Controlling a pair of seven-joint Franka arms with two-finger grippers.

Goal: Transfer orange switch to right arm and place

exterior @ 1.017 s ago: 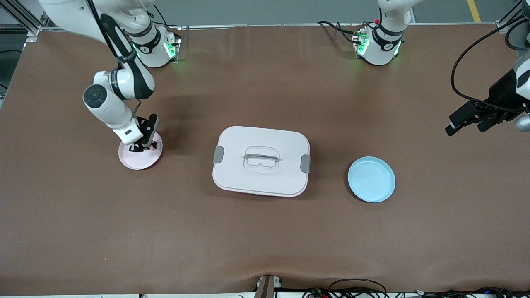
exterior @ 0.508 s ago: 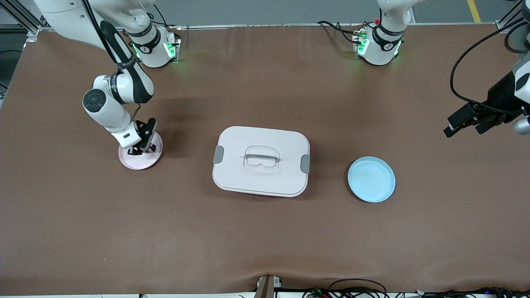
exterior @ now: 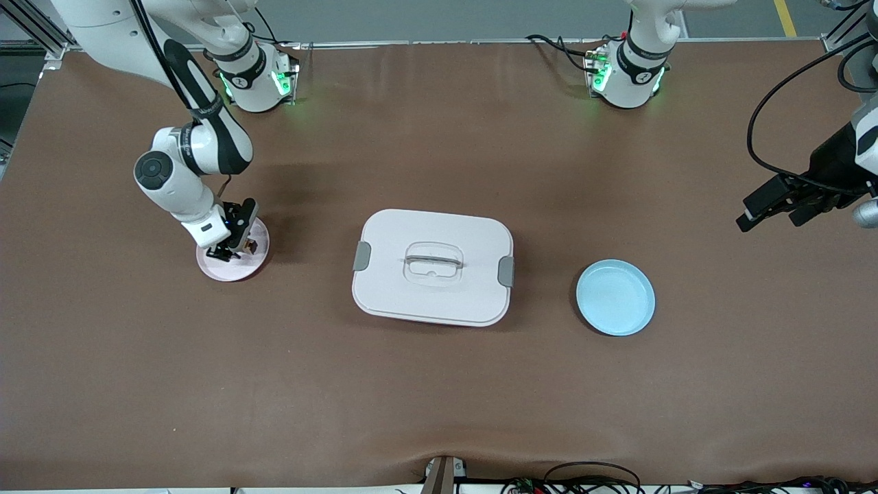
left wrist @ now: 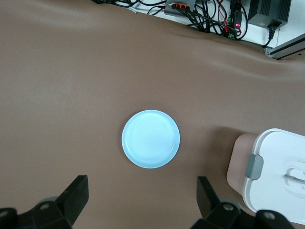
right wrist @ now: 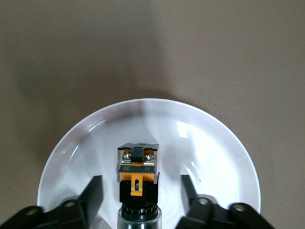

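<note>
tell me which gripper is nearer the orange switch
Right. The right gripper is low over the pink plate, jaws open around the orange switch; the left gripper waits at the table's left-arm end.

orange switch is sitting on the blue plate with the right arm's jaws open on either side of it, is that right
Not quite: the plate is wrong. The orange switch sits on the pink plate at the right arm's end of the table, as the front view shows; the blue plate holds nothing. The rest stands: in the right wrist view the right gripper has its jaws open on either side of the switch.
</note>
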